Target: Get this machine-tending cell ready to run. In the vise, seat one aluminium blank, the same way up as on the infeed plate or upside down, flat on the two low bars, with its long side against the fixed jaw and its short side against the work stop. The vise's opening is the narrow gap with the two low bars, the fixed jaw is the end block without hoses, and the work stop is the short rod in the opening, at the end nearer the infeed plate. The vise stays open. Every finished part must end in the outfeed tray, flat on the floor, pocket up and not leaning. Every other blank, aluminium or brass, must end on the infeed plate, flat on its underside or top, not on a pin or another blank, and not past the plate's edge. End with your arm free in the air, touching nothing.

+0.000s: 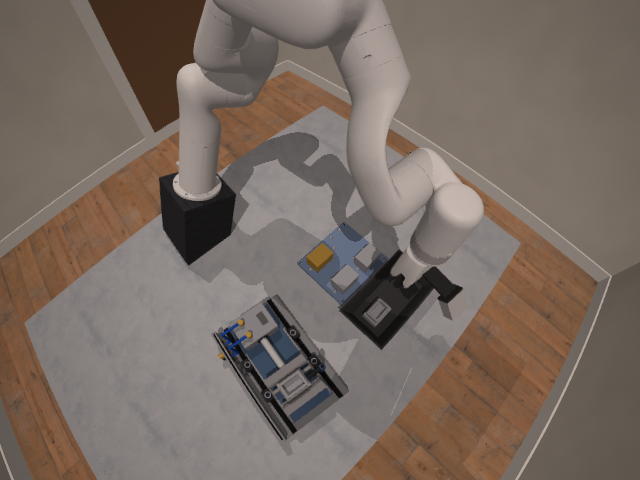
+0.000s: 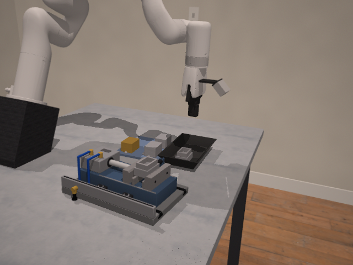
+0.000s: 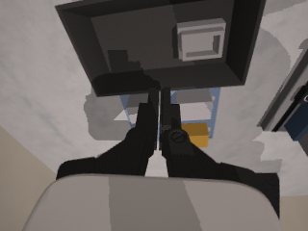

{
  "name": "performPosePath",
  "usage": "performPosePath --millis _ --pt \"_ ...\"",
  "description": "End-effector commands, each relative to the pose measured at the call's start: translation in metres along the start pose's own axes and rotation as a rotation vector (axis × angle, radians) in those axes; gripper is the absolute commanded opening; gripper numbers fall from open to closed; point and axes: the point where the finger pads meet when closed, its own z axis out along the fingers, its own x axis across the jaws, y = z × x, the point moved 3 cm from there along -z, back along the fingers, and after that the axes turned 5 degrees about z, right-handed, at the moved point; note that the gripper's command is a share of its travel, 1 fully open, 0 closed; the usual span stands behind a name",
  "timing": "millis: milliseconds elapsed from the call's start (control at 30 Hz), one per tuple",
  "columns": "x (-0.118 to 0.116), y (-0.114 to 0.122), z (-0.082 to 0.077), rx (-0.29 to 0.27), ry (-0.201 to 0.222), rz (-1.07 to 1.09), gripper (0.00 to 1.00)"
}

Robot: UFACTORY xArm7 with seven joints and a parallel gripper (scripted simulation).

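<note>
My gripper [image 2: 193, 111] is shut and empty, high in the air above the near rim of the black outfeed tray; it also shows in the wrist view [image 3: 160, 115]. One finished part [image 1: 377, 312] with its pocket up lies flat in the tray, and it also shows in the wrist view [image 3: 200, 39]. A second pocketed part [image 2: 147, 163] sits in the vise [image 1: 279, 361] between the jaws. The blue infeed plate [image 1: 342, 260] holds a brass blank [image 1: 318, 256] and two aluminium blanks [image 1: 344, 279] [image 1: 365, 255].
The arm's black base block [image 1: 197, 217] stands at the back left of the table. The vise has blue hoses [image 2: 85, 164] on its far end. The table's right edge [image 2: 245, 176] drops to the wooden floor.
</note>
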Motion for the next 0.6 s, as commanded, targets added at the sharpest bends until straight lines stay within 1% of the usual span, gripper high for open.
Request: performPosePath --millis 0,167,233,567 --pt "0.0 -0.002 0.004 0.005 -0.001 0.0 0.0" --pt "0.0 -0.002 0.014 0.005 -0.001 0.0 0.0" --pt "0.0 -0.002 0.014 0.005 -0.001 0.0 0.0" --pt "0.0 -0.002 0.032 0.005 -0.001 0.0 0.0"
